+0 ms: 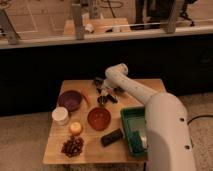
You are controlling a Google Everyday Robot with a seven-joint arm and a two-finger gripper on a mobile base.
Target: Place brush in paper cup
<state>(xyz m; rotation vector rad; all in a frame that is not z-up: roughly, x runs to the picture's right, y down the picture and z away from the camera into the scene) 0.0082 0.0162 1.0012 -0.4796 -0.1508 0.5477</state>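
The paper cup, short, wide and white, stands near the table's left edge in front of the purple bowl. The brush shows as a slim dark shape lying aslant at the back middle of the table, just right of a small dark metal cup. My white arm reaches in from the lower right and bends down at the back. Its gripper is low over the table, right at the brush's upper end and partly hiding it. Whether it touches the brush is not visible.
An orange bowl sits mid-table, with a black block and a green tray to its right. A small yellow-orange object and dark grapes lie front left. An orange stick lies beside the purple bowl. More dark items sit behind the gripper.
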